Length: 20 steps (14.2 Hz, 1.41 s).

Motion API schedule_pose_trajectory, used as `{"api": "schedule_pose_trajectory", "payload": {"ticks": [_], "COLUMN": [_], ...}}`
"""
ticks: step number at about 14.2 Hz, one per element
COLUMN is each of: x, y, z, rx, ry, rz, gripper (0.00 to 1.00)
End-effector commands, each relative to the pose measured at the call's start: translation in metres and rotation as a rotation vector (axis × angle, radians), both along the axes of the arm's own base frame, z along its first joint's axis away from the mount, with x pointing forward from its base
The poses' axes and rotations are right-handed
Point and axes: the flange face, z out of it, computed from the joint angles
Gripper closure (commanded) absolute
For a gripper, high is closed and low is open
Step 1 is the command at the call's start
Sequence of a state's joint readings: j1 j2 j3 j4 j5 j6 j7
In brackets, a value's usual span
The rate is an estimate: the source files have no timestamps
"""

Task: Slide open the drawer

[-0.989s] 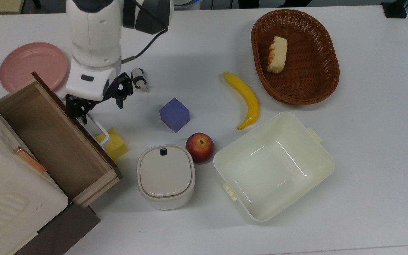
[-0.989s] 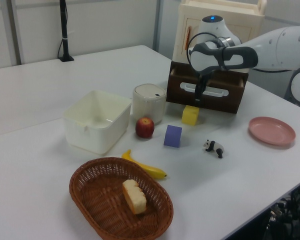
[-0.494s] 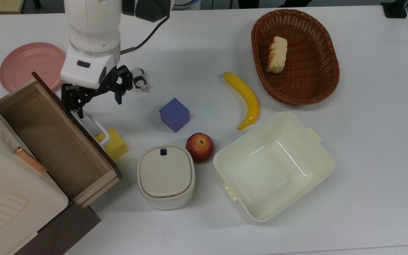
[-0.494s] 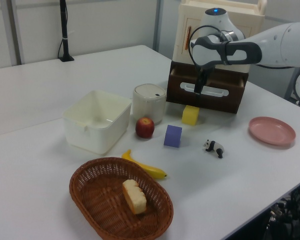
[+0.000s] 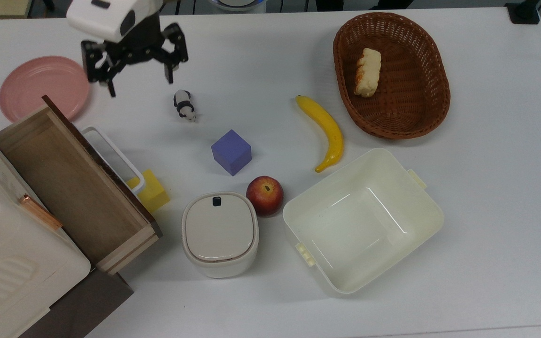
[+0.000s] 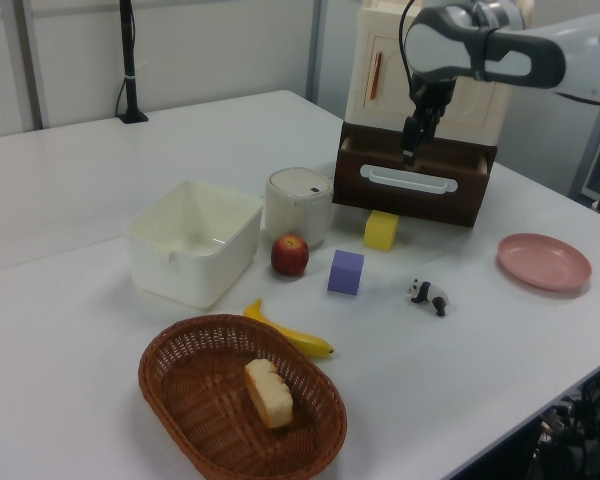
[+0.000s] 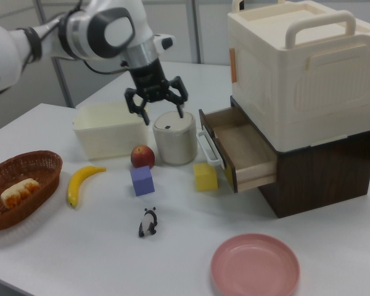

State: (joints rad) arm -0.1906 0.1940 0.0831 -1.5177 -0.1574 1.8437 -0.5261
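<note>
The drawer (image 5: 71, 188) stands pulled out from the dark brown cabinet under a cream box, its brown inside showing bare. Its white bar handle (image 5: 111, 152) faces the table's middle. In the left view I see the dark front panel (image 6: 450, 199) and the handle (image 6: 408, 178); in the right view the drawer (image 7: 239, 147) juts out to the right view's left. My gripper (image 5: 140, 84) hangs open above the table, up and away from the handle, with nothing between its fingers. It also shows in the left view (image 6: 412, 150) and in the right view (image 7: 161, 114).
A yellow block (image 5: 150, 190) lies against the drawer front. Nearby are a toy panda (image 5: 184, 105), purple cube (image 5: 231, 151), apple (image 5: 264, 195), white lidded container (image 5: 220, 232), cream tub (image 5: 362, 220), banana (image 5: 327, 131), bread basket (image 5: 416, 117) and pink plate (image 5: 40, 87).
My gripper left the drawer's handle, rose and moved toward the top view's top. The drawer stayed pulled out.
</note>
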Motion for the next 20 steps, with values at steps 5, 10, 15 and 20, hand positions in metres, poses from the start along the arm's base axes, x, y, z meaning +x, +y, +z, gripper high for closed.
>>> {"api": "schedule_pose_trajectory", "payload": {"ticks": [5, 10, 15, 20], "x": [-0.036, -0.047, -0.046, -0.055], "y": [0.049, 0.057, 0.059, 0.056], "z": [0.022, 0.027, 0.027, 0.042], "rx": [0.076, 0.102, 0.113, 0.158], "ry": [0.069, 0.111, 0.101, 0.082], "rz": [-0.339, -0.356, -0.408, -0.498], "gripper": [0.00, 0.00, 0.00, 0.00]}}
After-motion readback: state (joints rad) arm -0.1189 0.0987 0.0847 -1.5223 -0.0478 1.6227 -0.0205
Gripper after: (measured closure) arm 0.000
